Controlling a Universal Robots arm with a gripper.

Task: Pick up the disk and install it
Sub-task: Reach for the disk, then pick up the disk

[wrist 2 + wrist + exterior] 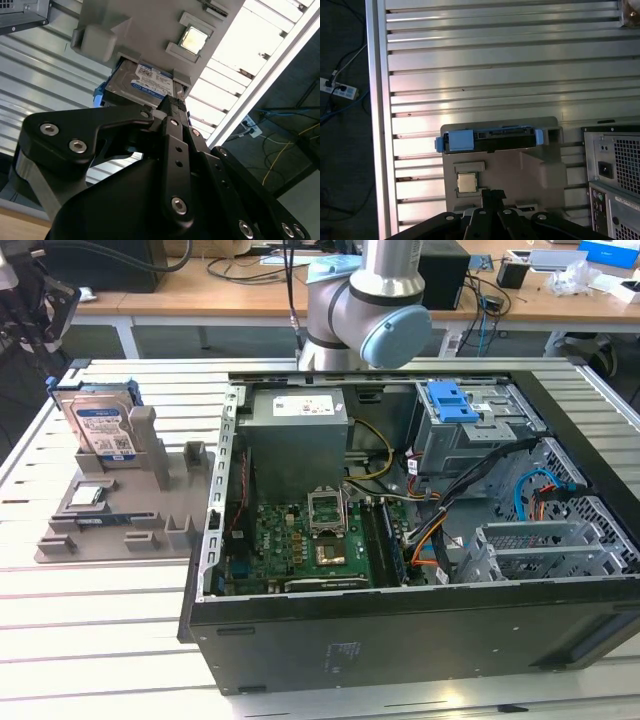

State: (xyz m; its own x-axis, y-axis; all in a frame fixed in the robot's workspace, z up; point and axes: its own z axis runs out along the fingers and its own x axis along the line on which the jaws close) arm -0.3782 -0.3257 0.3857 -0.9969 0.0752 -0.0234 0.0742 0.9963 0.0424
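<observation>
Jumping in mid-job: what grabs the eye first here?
The open computer case with its motherboard bared dominates the exterior view's middle and right. On that view's left the disk stands upright in a grey holder, a small square chip flat on the same holder; the claw is nearest the disk.

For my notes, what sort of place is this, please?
Likely a robotics lab for computer assembly: open computer case on a slatted metal table, the disk in a grey fixture, desks behind.
</observation>
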